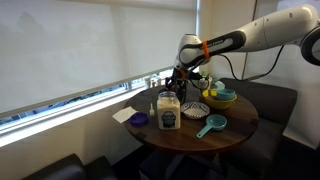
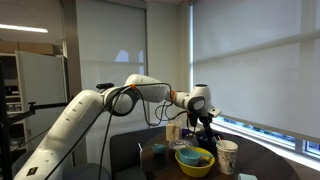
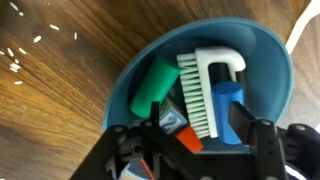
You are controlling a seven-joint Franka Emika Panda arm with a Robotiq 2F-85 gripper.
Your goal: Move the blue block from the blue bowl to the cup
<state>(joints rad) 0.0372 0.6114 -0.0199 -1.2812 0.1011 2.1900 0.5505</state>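
In the wrist view the blue bowl [image 3: 268,55] holds the blue block [image 3: 230,105], a cylinder lying beside a white brush [image 3: 200,85], a green cylinder [image 3: 155,85], an orange block [image 3: 188,137] and a lettered block. My gripper [image 3: 205,140] is open and low over the bowl. Its right finger is against the blue block and its left finger is beyond the orange block. In both exterior views the gripper [image 1: 181,78] [image 2: 203,126] points down over the round table. The pale cup [image 2: 227,156] stands near the table edge. The blue bowl is under the gripper in the second exterior view.
On the dark round table [image 1: 235,130] stand a bottle [image 1: 168,112], a patterned bowl [image 1: 195,110], a teal scoop with a long handle [image 1: 211,125], a yellow bowl [image 1: 223,96], a purple lid [image 1: 139,120] and a white napkin [image 1: 122,115]. A window runs behind.
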